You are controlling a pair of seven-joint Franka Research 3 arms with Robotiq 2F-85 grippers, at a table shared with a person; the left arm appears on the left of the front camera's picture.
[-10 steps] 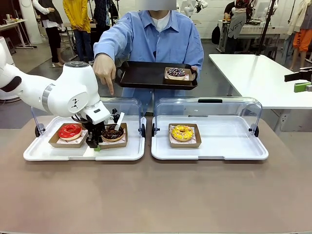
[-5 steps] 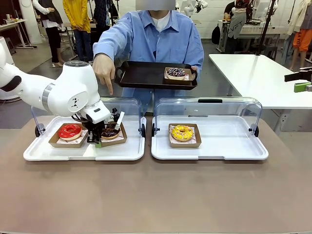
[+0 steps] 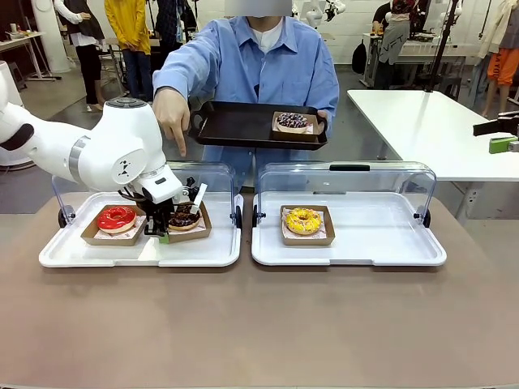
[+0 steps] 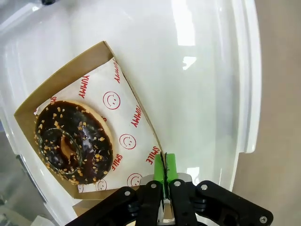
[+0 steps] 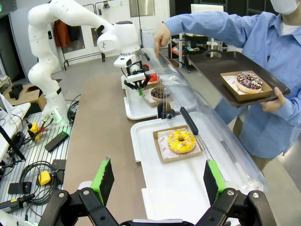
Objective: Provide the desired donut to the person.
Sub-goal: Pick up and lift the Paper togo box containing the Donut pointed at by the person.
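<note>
Liner in donut box: "YUMMY", "SMILE"

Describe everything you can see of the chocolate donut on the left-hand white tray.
The chocolate donut is a ring with glossy dark icing scattered with pale nut crumbs. It lies on white paper printed with red smileys, inside a shallow brown cardboard tray. That sits on the white serving tray, beside a red donut. The left gripper is shut on the cardboard tray's rim, not touching the donut itself.
</note>
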